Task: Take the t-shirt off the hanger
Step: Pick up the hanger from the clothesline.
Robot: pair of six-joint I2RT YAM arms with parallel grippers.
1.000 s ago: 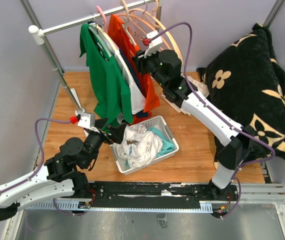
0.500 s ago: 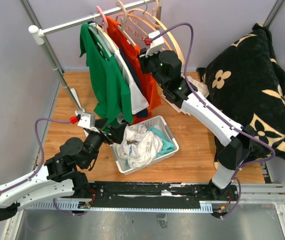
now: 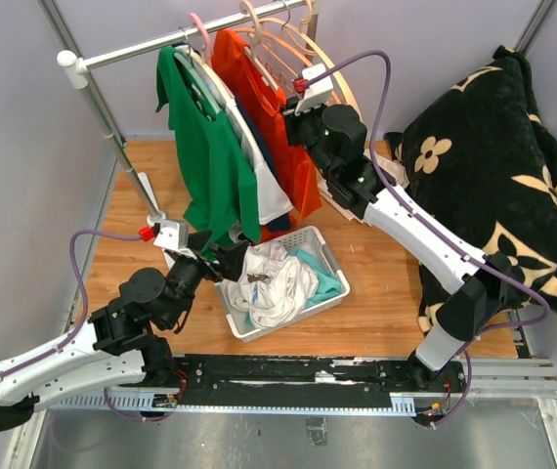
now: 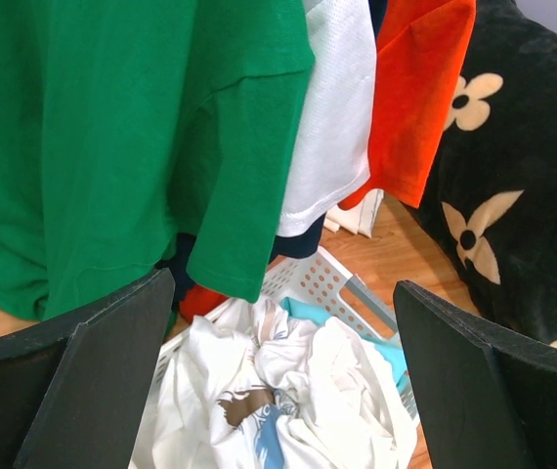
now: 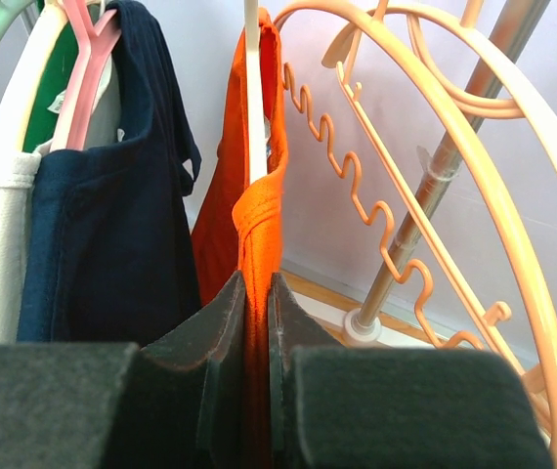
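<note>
An orange t-shirt (image 3: 280, 132) hangs on a pale hanger (image 5: 252, 98) at the right end of the clothes on the rail (image 3: 151, 44). My right gripper (image 3: 298, 109) is up at the shirt's shoulder. In the right wrist view its jaws (image 5: 257, 293) are shut on the orange t-shirt's (image 5: 259, 210) shoulder fabric just below the hanger arm. My left gripper (image 3: 222, 256) hovers low by the basket, wide open and holding nothing. In the left wrist view the left gripper (image 4: 280, 285) frames the hanging shirt hems and the basket's clothes.
Green (image 3: 205, 147), white and navy (image 5: 103, 215) shirts hang left of the orange one. Empty peach hangers (image 5: 435, 117) crowd the rail's right end. A white basket (image 3: 327, 256) of crumpled clothes sits under the rail. A black flowered blanket (image 3: 493, 166) fills the right side.
My right gripper has closed onto the orange shirt's shoulder and shifted to the right, drawing the shirt with it. The left arm has not moved.
</note>
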